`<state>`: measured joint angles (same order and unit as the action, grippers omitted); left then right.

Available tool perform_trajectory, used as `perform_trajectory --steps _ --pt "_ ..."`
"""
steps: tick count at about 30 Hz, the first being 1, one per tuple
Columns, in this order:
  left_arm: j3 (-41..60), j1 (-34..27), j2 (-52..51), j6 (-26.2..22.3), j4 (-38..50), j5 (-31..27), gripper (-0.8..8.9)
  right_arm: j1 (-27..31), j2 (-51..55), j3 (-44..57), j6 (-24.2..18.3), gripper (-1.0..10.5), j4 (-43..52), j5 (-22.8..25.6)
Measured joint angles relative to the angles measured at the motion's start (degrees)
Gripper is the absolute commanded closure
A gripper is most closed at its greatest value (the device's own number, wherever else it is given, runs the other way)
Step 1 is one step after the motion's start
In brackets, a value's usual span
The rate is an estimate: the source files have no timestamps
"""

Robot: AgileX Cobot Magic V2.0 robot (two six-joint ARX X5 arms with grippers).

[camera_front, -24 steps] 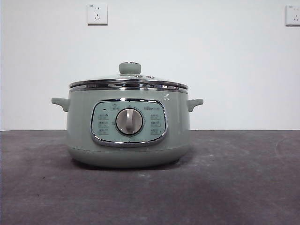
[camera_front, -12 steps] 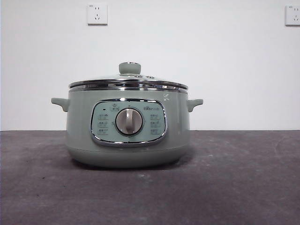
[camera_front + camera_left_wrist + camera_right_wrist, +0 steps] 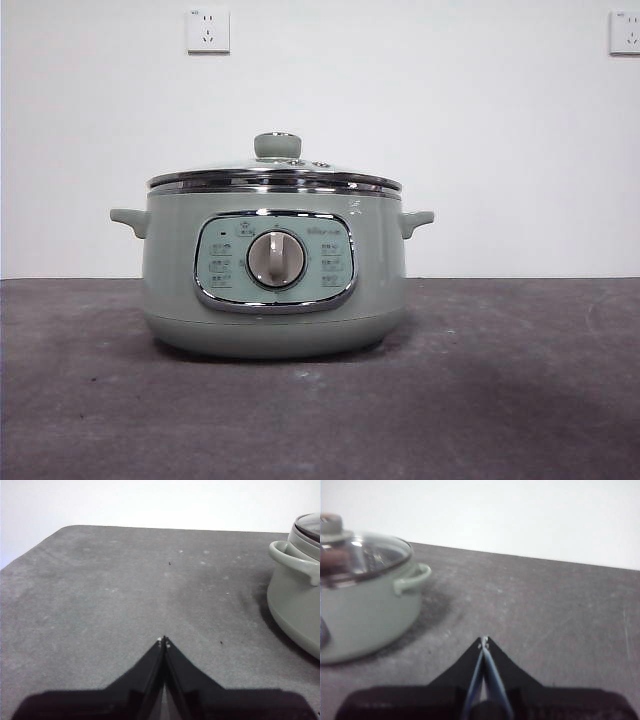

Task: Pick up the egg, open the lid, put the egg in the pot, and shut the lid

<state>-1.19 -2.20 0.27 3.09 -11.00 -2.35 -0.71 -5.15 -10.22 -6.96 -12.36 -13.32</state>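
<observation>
The sage-green pot (image 3: 273, 270) stands in the middle of the table, with its dial facing the front camera. The glass lid (image 3: 275, 176) sits closed on its rim, knob (image 3: 277, 146) on top. Through the lid (image 3: 367, 555) in the right wrist view a blurred reddish-brown shape (image 3: 334, 558) shows inside the pot; it looks like the egg. My left gripper (image 3: 164, 640) is shut and empty above bare table, well off from the pot (image 3: 295, 595). My right gripper (image 3: 483, 640) is shut and empty too, apart from the pot (image 3: 365, 610). Neither arm shows in the front view.
The dark grey table (image 3: 500, 380) stretches out on both sides of the pot. A white wall with two sockets (image 3: 208, 30) stands behind it. The table's rounded far corner (image 3: 65, 530) shows in the left wrist view.
</observation>
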Motion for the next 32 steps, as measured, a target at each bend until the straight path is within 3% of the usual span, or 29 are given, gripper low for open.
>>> perform_trajectory --steps 7,16,22,32 --pt "0.00 0.00 0.00 0.00 0.00 0.00 8.17 0.35 4.13 7.41 1.25 9.5 -0.83 0.00" --pt "0.00 0.00 0.00 0.00 0.02 -0.02 8.17 0.35 4.33 8.20 2.64 9.5 0.35 0.09" --pt "0.00 0.00 0.00 0.00 0.02 -0.02 8.17 0.35 4.33 8.22 -0.46 9.5 0.37 1.49" --pt "0.00 0.00 0.00 0.00 0.02 -0.02 8.17 0.35 4.33 8.22 -1.44 9.5 0.37 1.49"
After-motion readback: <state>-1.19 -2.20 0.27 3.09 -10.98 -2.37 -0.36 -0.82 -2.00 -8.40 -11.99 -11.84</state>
